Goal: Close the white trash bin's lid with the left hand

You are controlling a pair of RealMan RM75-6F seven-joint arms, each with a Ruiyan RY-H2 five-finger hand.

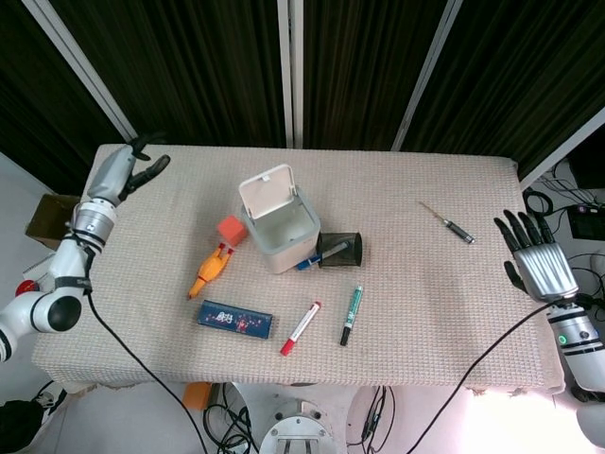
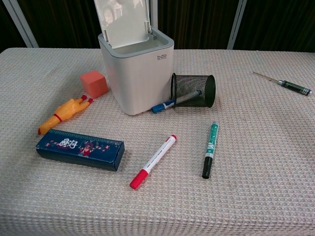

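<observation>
Standing open near the middle of the worktop (image 1: 425, 284), the white trash bin (image 1: 284, 232) has its lid (image 1: 267, 192) tipped up and back on the far-left edge, so the closing has not begun. In the chest view the lid (image 2: 124, 22) rises nearly upright behind the bin's mouth.

The left hand (image 1: 118, 170) hangs over the far-left corner of the worktop, well apart from the bin, which lies off to the right of its fingers (image 1: 149, 168). Those fingers are spread and hold nothing. The right hand (image 1: 541, 260) hovers off the right edge, fingers apart and empty as well, with a screwdriver (image 1: 449, 223) lying between it and the bin.

Judging by this, the step in hand is the approach. The next move calls for carrying the left hand rightward to the bin, getting its fingers behind and above the raised lid, then pressing it forward and down until it seats.

Beside the bin, on the side facing the left fingers, sit an orange cube (image 1: 232, 230) and a rubber chicken (image 1: 211, 270), which the reach should pass above. A mesh pen cup (image 1: 340, 250) lies tipped against the bin's other side, with a blue box (image 1: 236, 319) and two markers (image 1: 326, 322) nearer the front.
</observation>
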